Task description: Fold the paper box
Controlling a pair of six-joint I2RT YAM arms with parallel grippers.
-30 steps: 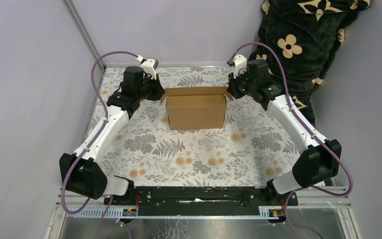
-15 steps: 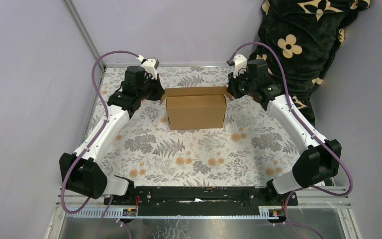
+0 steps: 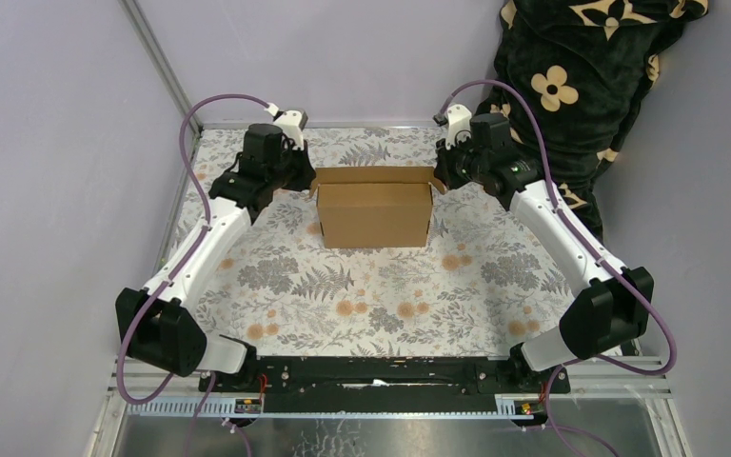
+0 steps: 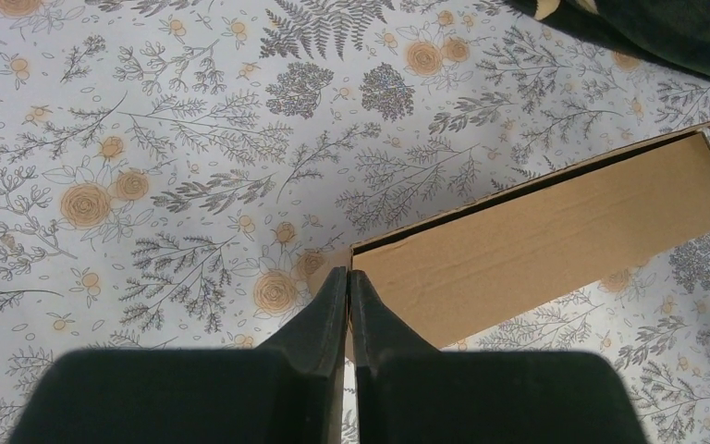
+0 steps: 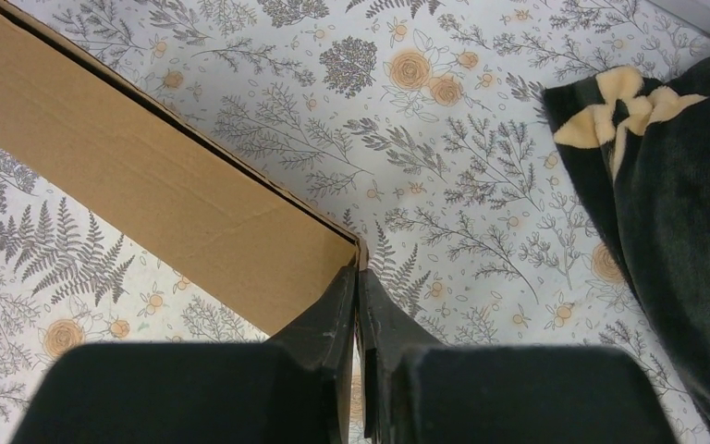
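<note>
The paper box [image 3: 376,214] stands toward the far middle of the desk [image 3: 362,305], between the two arms. It is already raised into shape: a plain brown front wall faces the camera and a brown panel covers the top, with a dark slot of interior along its far edge. Short side flaps splay outward at both upper corners.

The left end effector [image 4: 348,277] has its fingers pressed together on a thin cardboard edge at the box's left corner. The right end effector [image 5: 359,276] pinches the matching edge at the right corner in the same way.

My judgement is that the task is well past the middle. The walls are formed, and what seems left is to turn the corner flaps inward and finish closing the top. How the far side of the box is folded cannot be seen from here.

The desk is covered with a pale cloth printed with grey ferns and orange roses. Plain lilac-grey walls [image 3: 57,143] enclose it. A black fleece blanket [image 3: 571,86] with cream flowers hangs at the far right corner.
</note>
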